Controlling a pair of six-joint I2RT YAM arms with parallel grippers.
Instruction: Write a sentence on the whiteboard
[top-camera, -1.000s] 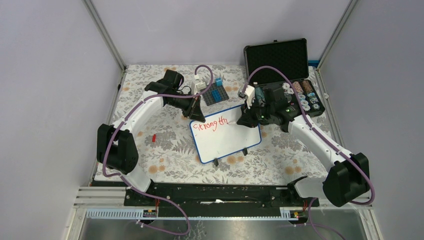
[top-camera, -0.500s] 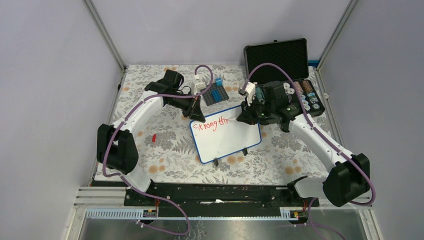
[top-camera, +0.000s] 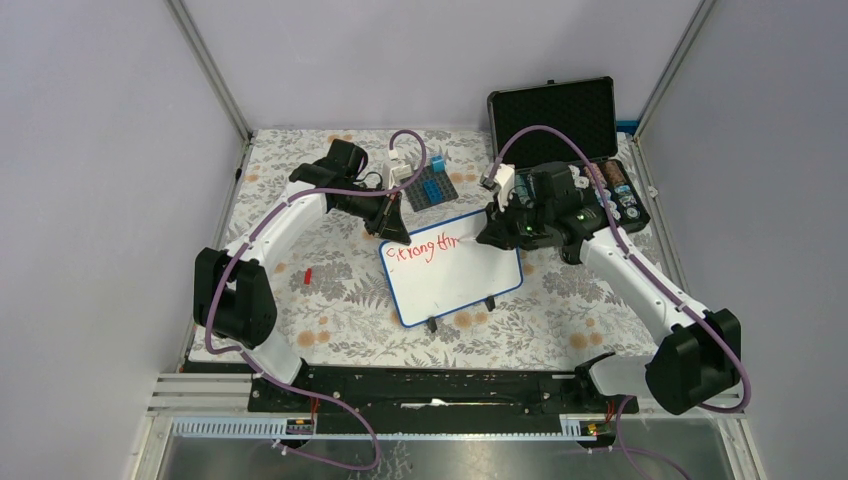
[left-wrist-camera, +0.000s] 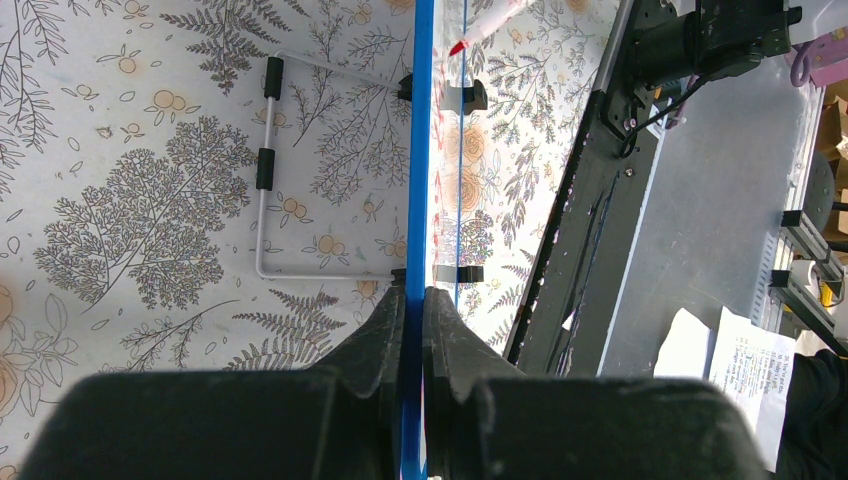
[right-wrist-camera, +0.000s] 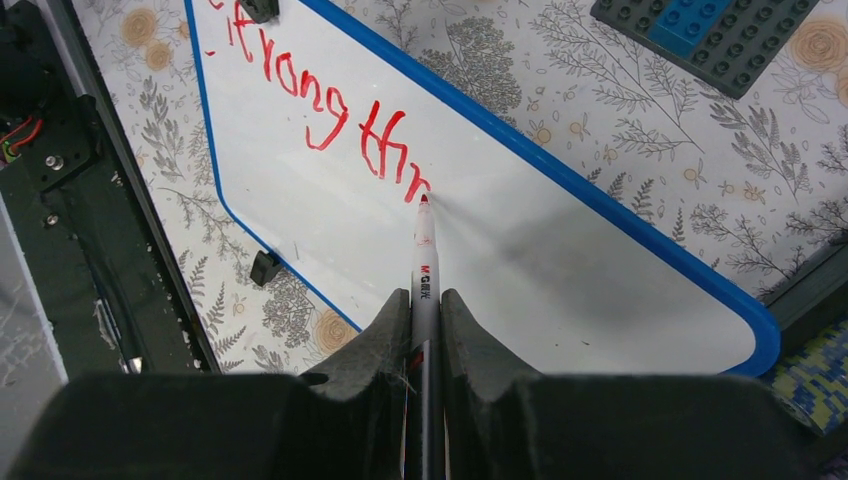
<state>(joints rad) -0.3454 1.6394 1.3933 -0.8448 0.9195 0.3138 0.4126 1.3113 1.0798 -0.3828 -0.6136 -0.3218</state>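
From above, the whiteboard (top-camera: 455, 280) lies tilted in the middle of the flower-patterned tabletop (top-camera: 330, 300), with red handwriting along its upper left part. The left gripper (top-camera: 392, 230) sits at the board's upper left corner. The right gripper (top-camera: 487, 236) hangs over the upper edge, just right of where the writing ends. A black case (top-camera: 552, 108) stands open in the upper right of the frame, and a dark brick plate (top-camera: 431, 191) with blue bricks lies just above the board. A small red piece (top-camera: 308, 274) lies well apart on the left.

In the left wrist view the board appears edge-on, its blue rim running straight up the frame from bottom centre. The left gripper is closed on that rim, one finger on each side of it. A white wire stand (left-wrist-camera: 262, 230) with black sleeves juts from the rim to the left, and two small black feet show just right of it.

In the right wrist view the board's white face fills the middle, from upper left to lower right. The right gripper is closed on a marker (right-wrist-camera: 424, 262), which points up the frame from bottom centre. Its red tip meets the board at the foot of the last red stroke. The writing runs toward the upper left. The brick plate shows in the upper right corner, on the tabletop beyond the blue rim.
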